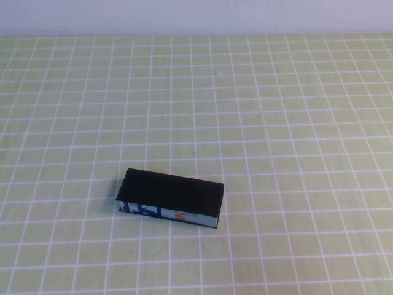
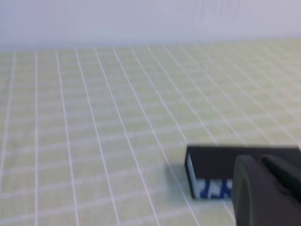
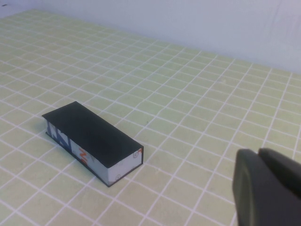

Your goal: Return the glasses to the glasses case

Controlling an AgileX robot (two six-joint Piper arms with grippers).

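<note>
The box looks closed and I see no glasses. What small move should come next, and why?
Probably none beyond staying back: the glasses case lies shut on the table, no glasses in view. The left gripper and right gripper are both clear of it.

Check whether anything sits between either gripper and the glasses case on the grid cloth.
Nothing visible does. The glasses case lies closed and alone on the green grid cloth. The left gripper and the right gripper each show only in their own wrist view, with bare cloth before the case. No glasses are in view.
</note>
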